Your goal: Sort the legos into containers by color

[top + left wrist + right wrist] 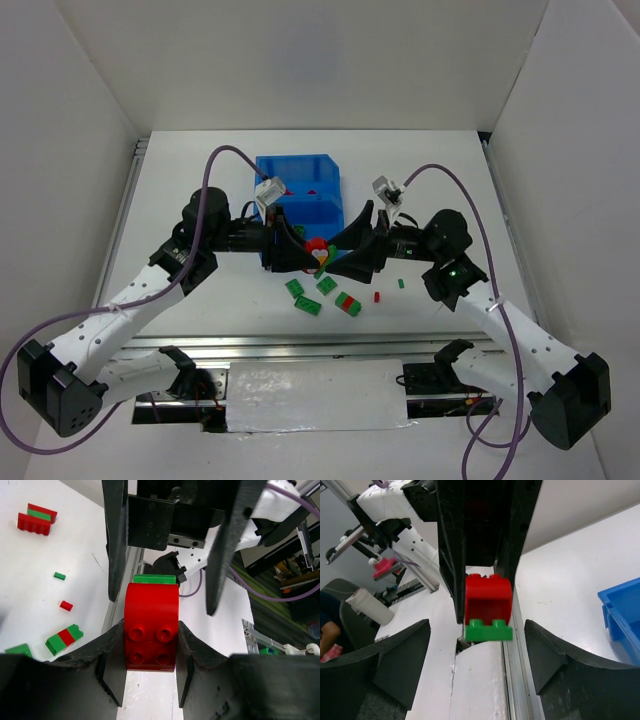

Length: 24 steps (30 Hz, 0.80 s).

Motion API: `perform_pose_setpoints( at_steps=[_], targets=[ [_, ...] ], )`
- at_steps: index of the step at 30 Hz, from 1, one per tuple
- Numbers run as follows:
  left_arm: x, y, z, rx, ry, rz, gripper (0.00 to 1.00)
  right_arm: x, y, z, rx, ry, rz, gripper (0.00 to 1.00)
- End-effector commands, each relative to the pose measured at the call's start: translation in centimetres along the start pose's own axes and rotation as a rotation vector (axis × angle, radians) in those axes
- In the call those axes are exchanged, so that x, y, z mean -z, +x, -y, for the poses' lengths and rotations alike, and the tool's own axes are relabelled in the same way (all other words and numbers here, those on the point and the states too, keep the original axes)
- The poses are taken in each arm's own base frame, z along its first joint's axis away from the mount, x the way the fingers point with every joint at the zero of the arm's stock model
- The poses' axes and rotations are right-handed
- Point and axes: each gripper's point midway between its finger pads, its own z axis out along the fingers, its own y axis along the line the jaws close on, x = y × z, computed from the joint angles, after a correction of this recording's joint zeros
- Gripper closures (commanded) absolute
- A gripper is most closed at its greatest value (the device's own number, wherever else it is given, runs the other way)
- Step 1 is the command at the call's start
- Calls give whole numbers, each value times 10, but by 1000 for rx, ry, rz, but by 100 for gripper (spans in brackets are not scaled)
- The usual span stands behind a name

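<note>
1. Left tool (150, 645) – closed on the red-green brick (151, 630). Both fingers press the red body from opposite sides, and the studs face the left wrist camera.
2. Right tool (476, 625) – open. Its fingers stand well apart on either side of the same brick, with a clear gap on each side and no contact visible.
3. Red-green brick – a red block with a thin green plate (154, 579) on the end that points toward the right tool. In the top view it hangs above the surface (450, 170) between the two tools, just on the near side of the bin (295, 160).
4. Bin – bright blue, open-topped, with a middle wall dividing it into a far and a near compartment. It sits left of centre on the surface.
5. Loose legos – they lie on the surface near the arms, apart from the bin:
   - three green bricks (296, 288), (327, 285), (310, 305);
   - two red-green stacks (348, 303);
   - one tiny red piece (377, 296);
   - one tiny green piece (402, 284).
</note>
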Motion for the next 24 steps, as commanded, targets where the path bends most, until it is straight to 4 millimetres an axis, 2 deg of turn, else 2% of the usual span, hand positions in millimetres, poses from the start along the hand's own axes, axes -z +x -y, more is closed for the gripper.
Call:
perform_pose_setpoints(
  at_steps=[1, 6, 14, 16, 18, 24],
  targets=[
    [6, -26, 27, -113, 47, 69, 100, 9, -12, -20, 76, -84, 63, 18],
    [4, -29, 31, -106, 82, 72, 100, 9, -11, -22, 86, -99, 60, 44],
    [2, -30, 32, -93, 104, 66, 100, 9, -17, -21, 97, -79, 91, 48],
    [1, -30, 33, -93, 112, 67, 100, 10, -18, -20, 97, -74, 101, 64],
    [2, -30, 33, -94, 108, 70, 100, 9, -19, -18, 103, -67, 110, 100],
    [3, -39, 25, -96, 30, 97, 100, 19, -6, -7, 138, -37, 94, 100]
  ],
)
